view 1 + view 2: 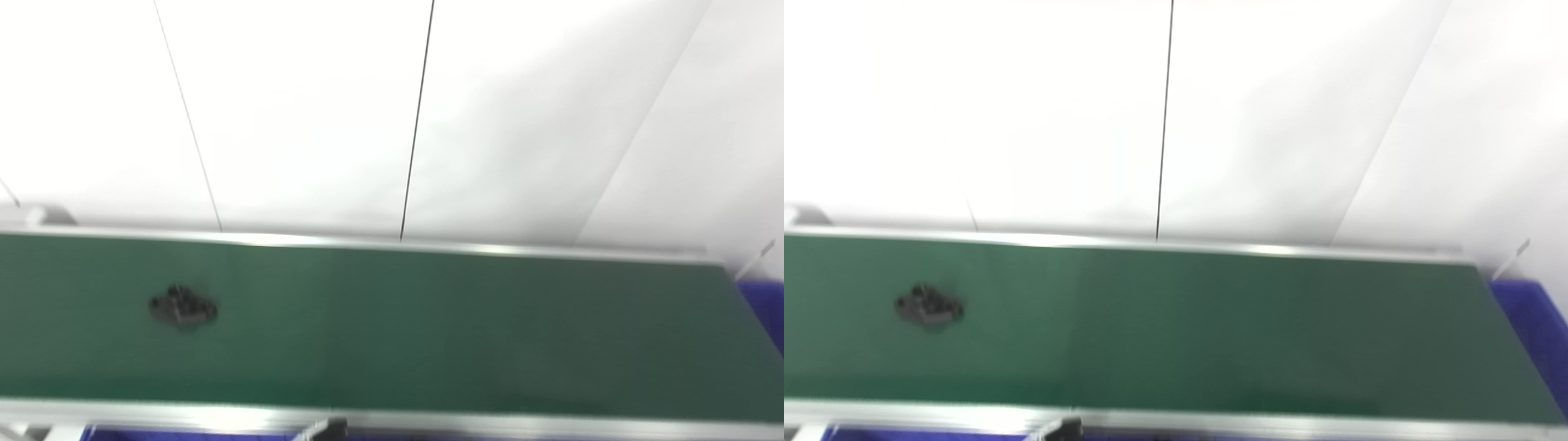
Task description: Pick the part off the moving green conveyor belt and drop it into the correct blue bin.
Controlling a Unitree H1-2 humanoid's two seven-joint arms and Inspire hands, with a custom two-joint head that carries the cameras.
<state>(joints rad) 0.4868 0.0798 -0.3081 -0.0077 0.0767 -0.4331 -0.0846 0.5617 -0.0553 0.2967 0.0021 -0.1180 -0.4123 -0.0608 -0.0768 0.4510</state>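
Observation:
A small dark part (pixel 182 307) lies on the green conveyor belt (pixel 429 331) toward its left end; it also shows in the right eye view (pixel 928 308). The picture is blurred, so the part's shape is unclear. A blue bin (pixel 1528 318) sits past the belt's right end, and a strip of blue bin (pixel 184 435) shows under the belt's near rail. Only the tip of the left gripper is in view.
The belt has shiny metal rails along its far edge (pixel 465 247) and near edge (pixel 490 422). The dark tip of the left gripper sticks out at the near rail. White wall panels with dark seams stand behind the belt.

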